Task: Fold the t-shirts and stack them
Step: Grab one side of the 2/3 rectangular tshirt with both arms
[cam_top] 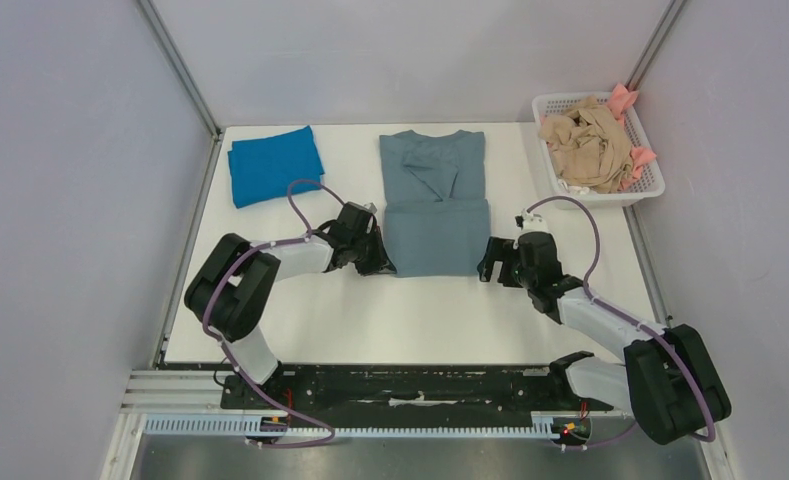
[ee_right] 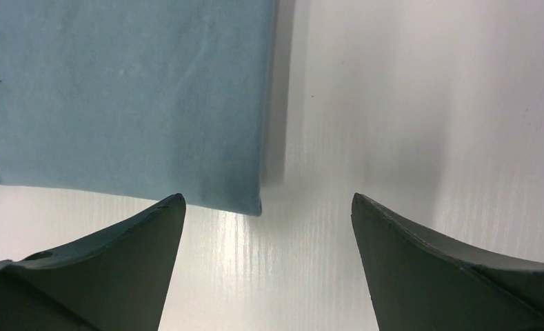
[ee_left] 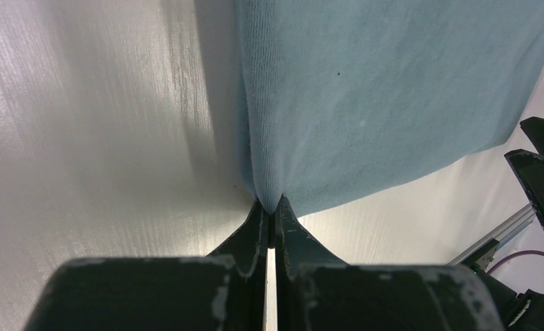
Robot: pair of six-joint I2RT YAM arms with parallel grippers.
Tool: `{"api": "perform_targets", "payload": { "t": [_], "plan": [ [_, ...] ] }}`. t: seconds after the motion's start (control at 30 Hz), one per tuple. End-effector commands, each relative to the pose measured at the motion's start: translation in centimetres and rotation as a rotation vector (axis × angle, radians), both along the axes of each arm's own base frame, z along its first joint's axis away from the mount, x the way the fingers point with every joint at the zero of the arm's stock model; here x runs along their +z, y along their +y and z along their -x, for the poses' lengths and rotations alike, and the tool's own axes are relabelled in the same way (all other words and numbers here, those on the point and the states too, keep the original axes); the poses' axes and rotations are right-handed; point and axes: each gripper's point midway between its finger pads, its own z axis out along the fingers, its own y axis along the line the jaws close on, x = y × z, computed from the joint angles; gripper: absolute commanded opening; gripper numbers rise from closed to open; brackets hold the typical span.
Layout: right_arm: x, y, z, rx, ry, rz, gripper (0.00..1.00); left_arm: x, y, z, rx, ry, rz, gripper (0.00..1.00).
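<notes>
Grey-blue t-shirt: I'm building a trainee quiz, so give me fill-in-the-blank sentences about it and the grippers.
The left gripper is ___ on a corner of the grey-blue t-shirt.
The right gripper stands ___, gripping nothing.
The folded bright blue t-shirt lies to the ___ of the grey-blue one.
Missing: shut; open; left.

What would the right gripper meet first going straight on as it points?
Probably the near right corner of the grey-blue t-shirt, just ahead of the open right gripper; depth is unclear, so possibly the table.
</notes>
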Motion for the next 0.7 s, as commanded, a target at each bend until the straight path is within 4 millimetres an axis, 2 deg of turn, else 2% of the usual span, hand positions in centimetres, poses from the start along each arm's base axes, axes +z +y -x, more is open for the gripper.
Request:
{"api": "perform_targets", "payload": {
  "t": [0.0,0.13,0.27,0.43,0.57,0.67],
  "plan": [
    [-0.3,-0.6,-0.5,-0.074,0.001,-0.011,0.9,-1.5,0.7,0.4,0.023,0.028,-0.039,0.02],
    [-0.6,0.4,-0.9,-0.046,0.008,-0.053,0.83,-1.8,0.8,0.6,0.029,0.035,-0.039,0.02],
    [-1.0,1.7,-0.9,0.004,0.028,-0.097,0.71,-1.9,0.8,0.6,0.031,0.037,-0.042,0.02],
    [-2.2,2.4,0.1,0.041,0.073,-0.12,0.44,-2.1,0.9,0.6,0.034,0.042,-0.046,0.02],
    [-2.9,2.3,1.2,0.047,0.087,-0.127,0.35,-2.2,0.9,0.5,0.037,0.041,-0.049,0.02],
    [-3.6,2.0,1.7,0.044,0.102,-0.115,0.16,-2.3,0.8,0.7,0.034,0.046,-0.046,0.02]
  ]
}}
